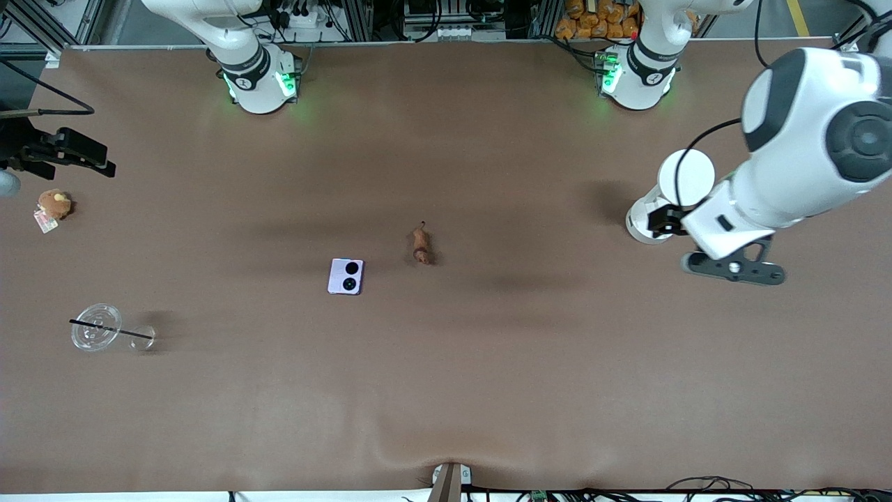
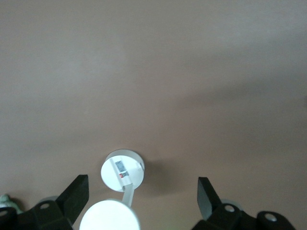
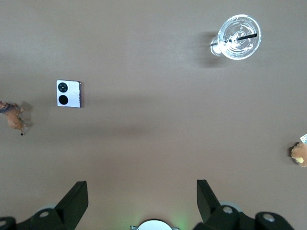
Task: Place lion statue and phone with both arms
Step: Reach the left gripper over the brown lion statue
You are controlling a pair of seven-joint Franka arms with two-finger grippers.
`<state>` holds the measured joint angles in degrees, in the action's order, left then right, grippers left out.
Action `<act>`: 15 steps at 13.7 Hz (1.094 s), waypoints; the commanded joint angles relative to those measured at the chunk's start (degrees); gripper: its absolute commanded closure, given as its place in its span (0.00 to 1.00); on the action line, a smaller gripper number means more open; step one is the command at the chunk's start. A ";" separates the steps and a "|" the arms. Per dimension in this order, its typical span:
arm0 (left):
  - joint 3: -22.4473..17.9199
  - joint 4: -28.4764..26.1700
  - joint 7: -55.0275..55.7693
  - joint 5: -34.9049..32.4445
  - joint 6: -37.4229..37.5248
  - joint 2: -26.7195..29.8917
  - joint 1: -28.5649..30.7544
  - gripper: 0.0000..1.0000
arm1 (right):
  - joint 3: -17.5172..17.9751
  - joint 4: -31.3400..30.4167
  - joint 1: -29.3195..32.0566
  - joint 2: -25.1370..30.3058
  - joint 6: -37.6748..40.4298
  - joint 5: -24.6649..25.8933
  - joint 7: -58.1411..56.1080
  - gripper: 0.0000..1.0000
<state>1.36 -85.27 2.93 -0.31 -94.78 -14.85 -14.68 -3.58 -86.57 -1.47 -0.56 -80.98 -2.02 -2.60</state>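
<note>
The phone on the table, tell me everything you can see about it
The phone is small, squarish and pale lavender, folded shut, with two round black camera circles on its upward face. It lies flat on the brown table near the middle, beside the lion statue but apart from it, slightly nearer the front camera and toward the right arm's end. Nothing touches it except the table; neither pincer is close to it.

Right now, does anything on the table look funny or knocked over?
Nothing looks spilled or broken. The lion statue and the phone lie side by side mid-table. The clear cup keeps its lid and straw. Both the left gripper and the right gripper hang open, holding nothing.
</note>
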 commanded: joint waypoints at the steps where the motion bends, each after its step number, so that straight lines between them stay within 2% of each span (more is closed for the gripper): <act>1: -0.22 1.60 2.69 1.18 -3.90 -2.81 -4.12 0.00 | -0.11 0.44 0.15 0.12 0.12 -0.01 0.84 0.00; 4: -0.31 2.21 5.50 6.11 -8.13 -6.06 -7.90 0.00 | -0.11 0.44 0.06 0.03 0.12 0.08 0.84 0.00; 7: -0.31 3.97 11.89 6.55 -11.47 -9.93 -12.73 0.00 | -0.11 0.44 0.41 0.03 -0.06 -0.01 0.84 0.00; 11: -0.48 3.97 26.21 6.29 -20.34 -13.80 -19.67 0.00 | -0.11 0.44 0.41 -0.49 -0.93 -0.09 0.84 0.00; 15: -0.48 3.97 36.94 6.20 -24.21 -17.84 -25.04 0.00 | -0.11 0.44 -0.12 -4.61 -5.06 -0.27 0.93 0.00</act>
<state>1.58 -82.99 35.42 5.51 -117.51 -30.37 -37.58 -3.76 -86.69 -1.33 -2.35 -84.30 -1.99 -2.58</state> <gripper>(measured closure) 0.000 0.000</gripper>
